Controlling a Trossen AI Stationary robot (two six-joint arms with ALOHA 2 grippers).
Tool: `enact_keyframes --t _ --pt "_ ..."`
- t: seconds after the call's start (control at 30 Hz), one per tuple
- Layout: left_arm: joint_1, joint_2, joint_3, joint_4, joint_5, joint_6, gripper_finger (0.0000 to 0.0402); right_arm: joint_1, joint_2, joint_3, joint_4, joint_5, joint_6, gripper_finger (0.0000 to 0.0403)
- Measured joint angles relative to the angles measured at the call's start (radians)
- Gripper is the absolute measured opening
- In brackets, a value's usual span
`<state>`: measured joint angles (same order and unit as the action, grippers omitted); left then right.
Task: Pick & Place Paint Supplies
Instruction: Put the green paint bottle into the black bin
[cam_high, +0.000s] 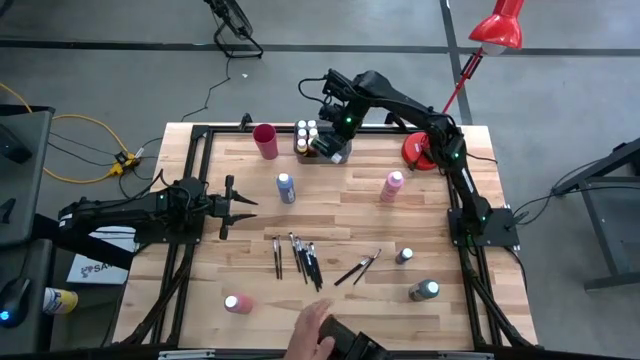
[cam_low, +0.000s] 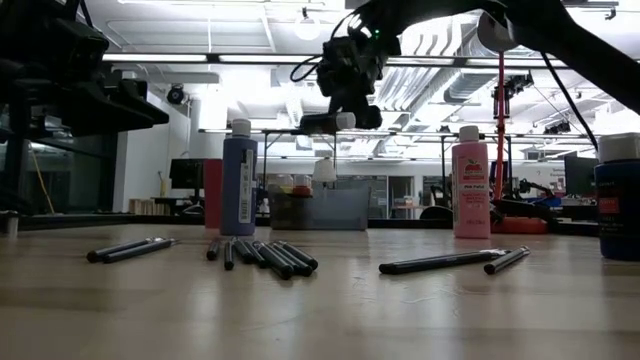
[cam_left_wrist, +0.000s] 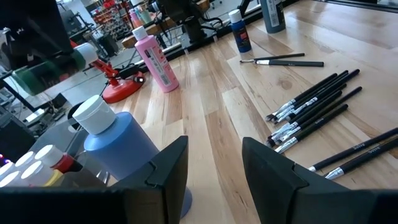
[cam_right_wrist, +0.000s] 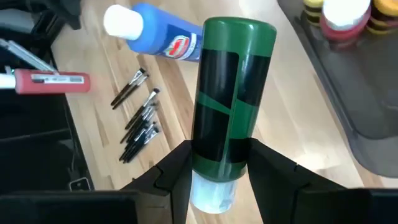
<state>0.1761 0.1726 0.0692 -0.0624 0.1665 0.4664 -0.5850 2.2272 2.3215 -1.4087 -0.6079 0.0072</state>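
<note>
Green paint bottle (cam_right_wrist: 227, 93) sits clamped in the right pincer (cam_right_wrist: 217, 165), raised above the grey tray (cam_high: 335, 152) at the desk's (cam_high: 340, 210) far edge. Left pincer (cam_high: 232, 207) hovers apart and empty near the blue bottle (cam_high: 286, 188).

- Left arm (cam_high: 130, 212): dark, jointed segments; black cable behind the pincer.
- Left gripper (cam_left_wrist: 214, 171): two flat, angular black fingers.
- Right arm (cam_high: 440, 140): dark, green indicator lights.

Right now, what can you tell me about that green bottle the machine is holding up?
The green bottle is a small plastic paint bottle with a dark label and a pale cap. The right end effector clamps it near the cap end, lifted clear of the table. In the low view it lies roughly level in the air, above the grey tray. Only the fingers touch it.
</note>
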Motion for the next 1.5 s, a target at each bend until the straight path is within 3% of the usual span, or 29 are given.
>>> enact_keyframes --t 0.33,0.83,1.23,1.5 --pt "0.0 0.0 0.0 0.0 0.0 0.0 0.0147 -0.013 0.0 0.0 0.028 -0.034 0.012 0.0132" --pt "0.0 0.0 0.0 0.0 -0.001 0.0 0.0147 0.034 0.0 0.0 0.054 -0.21 0.101 0.0132" --pt "0.0 0.0 0.0 0.014 -0.026 -0.017 0.0147 0.104 0.0 0.0 0.039 -0.15 0.306 0.0133" --pt "0.0 0.0 0.008 0.072 -0.076 -0.057 0.0147 0.182 -0.011 0.0 0.21 -0.074 0.51 0.0133"
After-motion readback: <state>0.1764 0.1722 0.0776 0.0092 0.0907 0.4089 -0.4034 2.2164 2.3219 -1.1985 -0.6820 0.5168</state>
